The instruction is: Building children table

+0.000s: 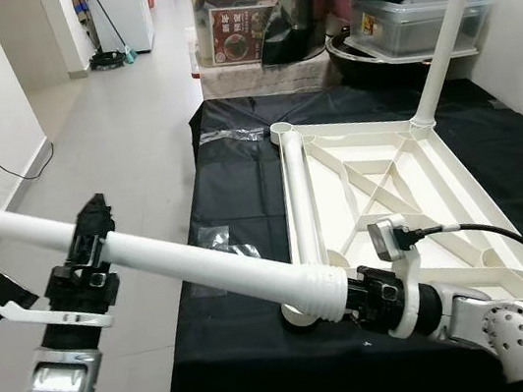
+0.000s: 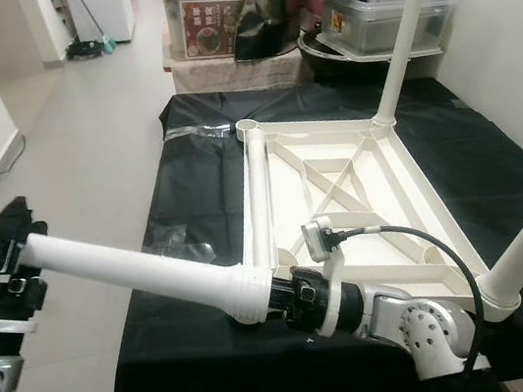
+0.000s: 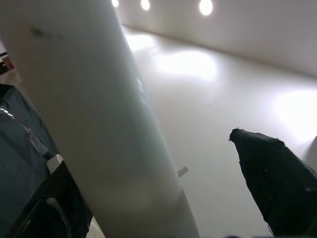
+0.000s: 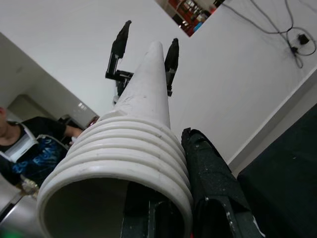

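The right gripper holds one white table leg (image 1: 203, 265) level above the black-covered counter (image 1: 211, 194): right gripper (image 1: 372, 296) jaws closed at its threaded end, left gripper (image 1: 90, 245) jaws open around it near the far end, likely to steer it toward the upturned tabletop's (image 1: 378, 177) empty corner socket.

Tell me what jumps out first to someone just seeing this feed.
A long white table leg runs across the near view, held by the right arm: the left gripper's open fingers stand around its shaft, the right gripper clamps its ribbed end. Behind it, the white tabletop frame lies upside down on a black-covered table, two legs already standing.
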Tool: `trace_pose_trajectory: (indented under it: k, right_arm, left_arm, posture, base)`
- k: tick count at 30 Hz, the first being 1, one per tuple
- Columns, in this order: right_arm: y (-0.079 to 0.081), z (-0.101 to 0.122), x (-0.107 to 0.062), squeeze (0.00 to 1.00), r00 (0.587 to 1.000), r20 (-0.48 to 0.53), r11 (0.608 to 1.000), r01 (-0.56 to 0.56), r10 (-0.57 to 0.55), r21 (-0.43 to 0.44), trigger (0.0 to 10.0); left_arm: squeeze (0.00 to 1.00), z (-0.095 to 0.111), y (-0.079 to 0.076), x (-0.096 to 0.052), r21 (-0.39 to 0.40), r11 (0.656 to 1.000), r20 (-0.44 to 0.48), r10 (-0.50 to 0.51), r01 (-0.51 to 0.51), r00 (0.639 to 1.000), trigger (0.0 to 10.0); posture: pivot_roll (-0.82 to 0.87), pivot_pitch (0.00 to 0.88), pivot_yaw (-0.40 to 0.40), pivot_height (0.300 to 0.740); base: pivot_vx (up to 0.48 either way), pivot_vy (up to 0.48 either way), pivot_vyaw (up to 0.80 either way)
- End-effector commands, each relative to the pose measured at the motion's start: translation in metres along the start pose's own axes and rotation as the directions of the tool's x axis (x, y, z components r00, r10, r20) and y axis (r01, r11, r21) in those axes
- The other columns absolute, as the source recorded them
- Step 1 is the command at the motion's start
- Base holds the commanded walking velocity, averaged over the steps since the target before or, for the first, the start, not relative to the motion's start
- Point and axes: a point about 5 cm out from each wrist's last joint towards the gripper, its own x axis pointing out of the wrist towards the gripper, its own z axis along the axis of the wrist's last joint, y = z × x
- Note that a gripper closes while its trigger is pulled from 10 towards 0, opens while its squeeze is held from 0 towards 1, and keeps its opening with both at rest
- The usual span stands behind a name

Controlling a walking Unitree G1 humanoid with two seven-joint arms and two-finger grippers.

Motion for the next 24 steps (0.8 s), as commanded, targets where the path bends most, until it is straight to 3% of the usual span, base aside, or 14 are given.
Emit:
trace_pose_trajectory:
  k: [1,5,6,8,9,14,24]
  right_arm:
    - [0.006,0.002,0.000,0.00,0.999,0.007,0.999,-0.043,0.043,-0.008,0.0]
    - [0.008,-0.002,-0.002,0.00,0.998,-0.024,0.998,-0.060,0.060,0.001,0.0]
    - [0.009,-0.003,-0.002,0.00,0.998,-0.030,0.998,-0.064,0.064,0.003,0.0]
    - [0.009,-0.003,-0.002,0.00,0.997,-0.033,0.998,-0.066,0.066,0.005,0.0]
    - [0.009,-0.003,-0.002,0.00,0.997,-0.026,0.998,-0.068,0.068,0.008,0.0]
    - [0.009,-0.003,-0.003,0.00,0.997,-0.012,0.997,-0.080,0.080,0.020,0.0]
    - [0.010,0.000,0.000,0.00,0.994,0.031,0.995,-0.101,0.100,0.025,0.0]
  left_arm:
    - [0.00,-0.001,0.003,-0.001,-0.024,1.000,-0.007,0.013,-0.013,1.000,10.0]
    - [0.00,0.003,0.003,-0.002,-0.060,0.998,0.014,0.001,0.000,1.000,10.0]
    - [0.00,0.004,0.003,-0.002,-0.080,0.997,0.029,-0.003,0.005,1.000,4.8]
    - [0.00,0.005,0.003,-0.002,-0.094,0.996,0.039,-0.005,0.008,0.999,4.8]
    - [0.00,0.005,0.004,-0.003,-0.114,0.993,0.052,-0.005,0.011,0.999,0.0]
    - [0.00,0.009,0.006,-0.006,-0.167,0.986,0.088,0.003,0.011,0.996,0.0]
    - [0.00,0.016,0.009,-0.005,-0.195,0.981,0.121,0.019,0.006,0.992,0.0]
  posture:
    - [0.06,0.037,-0.079,0.740]
    - [0.06,0.038,-0.080,0.740]
    - [0.06,0.037,-0.080,0.740]
    - [0.06,0.037,-0.080,0.740]
    - [0.06,0.039,-0.080,0.740]
    - [0.06,0.041,-0.079,0.740]
    - [0.06,0.040,-0.079,0.740]
  base:
    - [0.000,0.000,0.00]
    - [0.000,0.000,0.00]
    - [0.000,0.000,0.00]
    - [0.000,0.000,0.00]
    - [0.000,0.000,0.00]
    - [0.000,0.000,0.00]
    - [0.000,0.000,0.00]
